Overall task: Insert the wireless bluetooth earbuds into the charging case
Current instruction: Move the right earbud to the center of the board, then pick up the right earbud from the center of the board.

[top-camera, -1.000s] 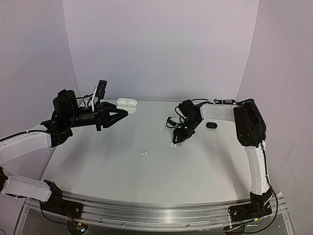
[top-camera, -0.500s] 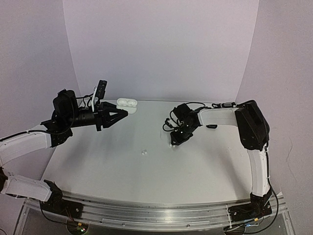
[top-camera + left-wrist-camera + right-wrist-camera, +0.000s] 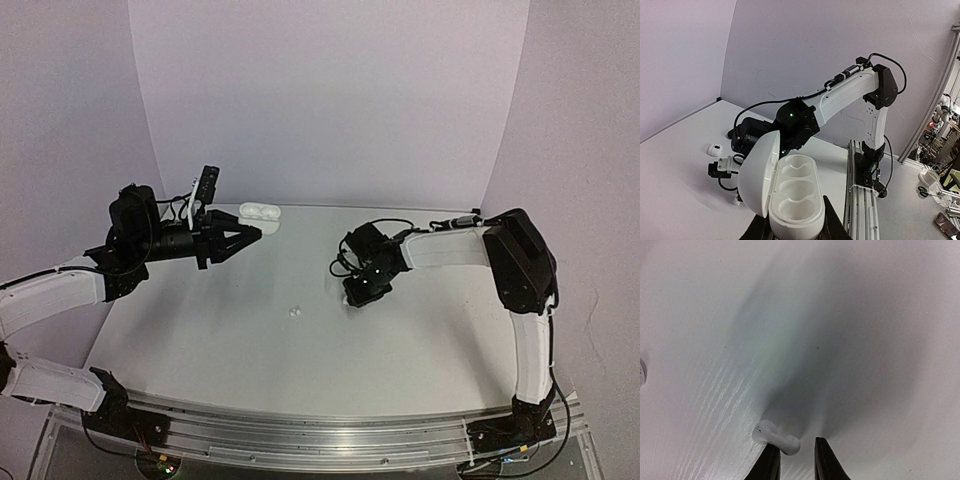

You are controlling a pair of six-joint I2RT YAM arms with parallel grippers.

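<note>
My left gripper (image 3: 252, 231) is shut on a white charging case (image 3: 260, 212) and holds it above the back left of the table. In the left wrist view the case (image 3: 796, 192) has its lid open and its wells are empty, between the gripper's (image 3: 796, 222) fingers. My right gripper (image 3: 355, 293) is down at the table, its jaws a narrow gap apart. A white earbud (image 3: 776, 436) lies on the table against the left fingertip of that gripper (image 3: 796, 460), not clamped. A second white earbud (image 3: 294, 311) lies alone mid-table. The other earbuds are out of view.
The right forearm (image 3: 440, 245) stretches low across the table's right half. A small rounded white object (image 3: 716, 149) lies on the table beyond the right wrist. A white speck (image 3: 641, 374) shows at the right wrist view's left edge.
My right gripper has slid left and a little nearer along the table, staying low, with the white earbud at its tip shifting slightly with it. The left arm and case have not moved.
</note>
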